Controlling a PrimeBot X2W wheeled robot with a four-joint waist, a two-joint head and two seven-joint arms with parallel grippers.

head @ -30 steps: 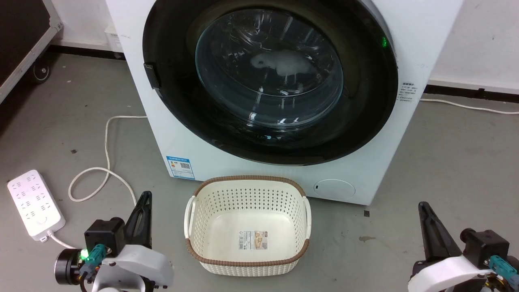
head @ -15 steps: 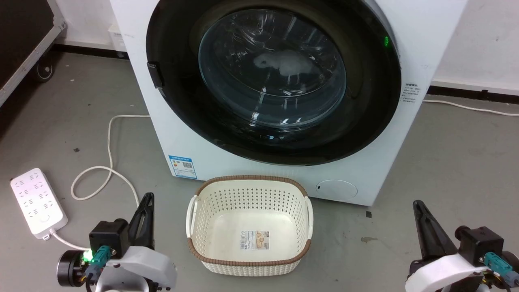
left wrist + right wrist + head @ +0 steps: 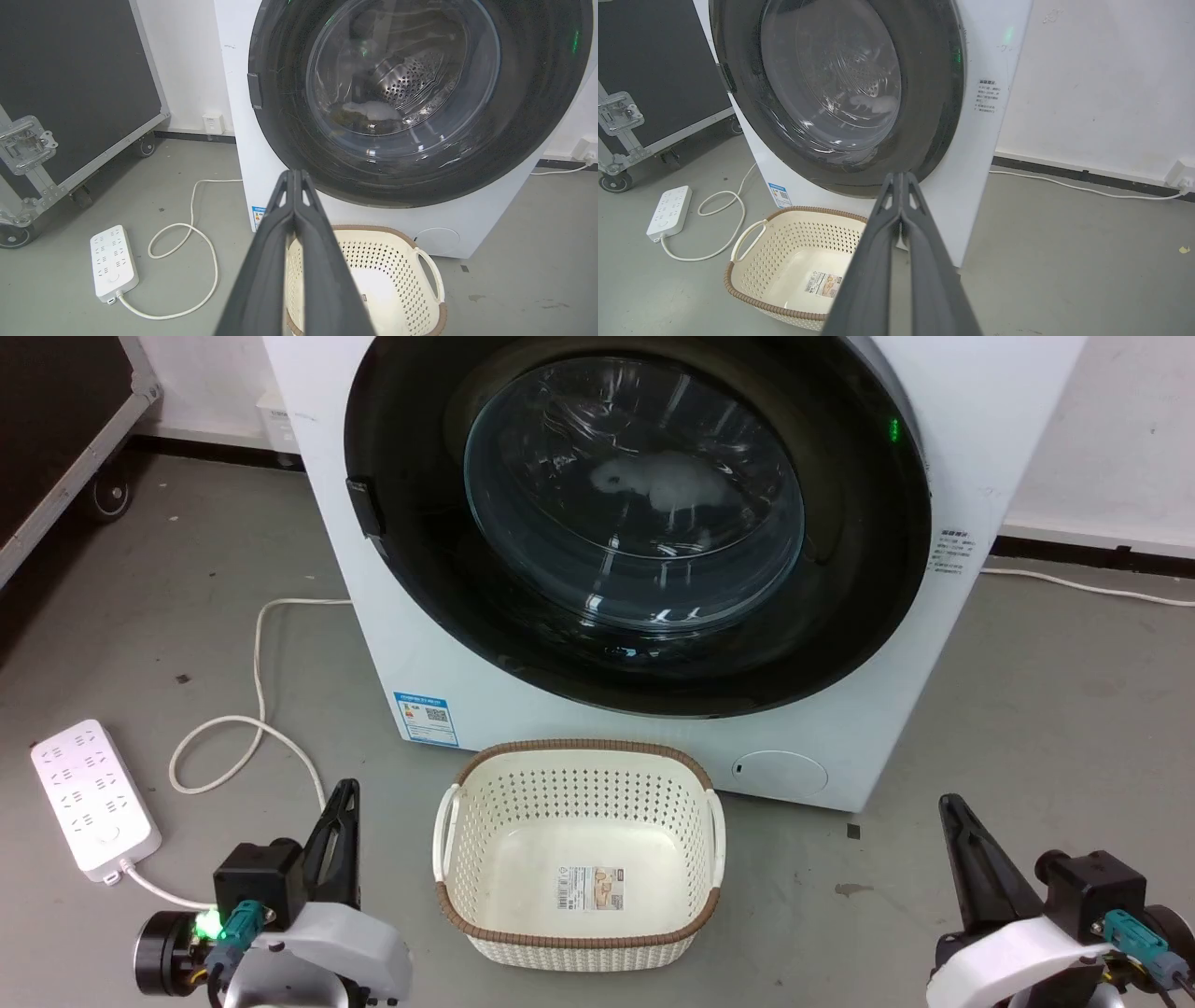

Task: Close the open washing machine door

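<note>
**A:** Left hand (image 3: pixel 346 789), how does it stand?

**B:** Its two fingers are pressed together, tip against tip, low over the floor (image 3: pixel 1027 709). The right hand (image 3: pixel 947 800) is the same, with its fingers closed on each other.

**A:** And the washing machine door (image 3: pixel 635 523)?

**B:** It is well ahead of both hands and higher than their fingertips, touching neither. It sits across the gap between them, its latch side towards the left hand. As far as these views show, the black rim lies flat against the front of the washing machine (image 3: pixel 971 448).

**A:** Anything nearer the hands?

**B:** A cream laundry basket (image 3: pixel 579 747) stands on the floor between the two hands, just before the washer. A white power strip (image 3: pixel 91 798) lies outward of the left hand.
</note>
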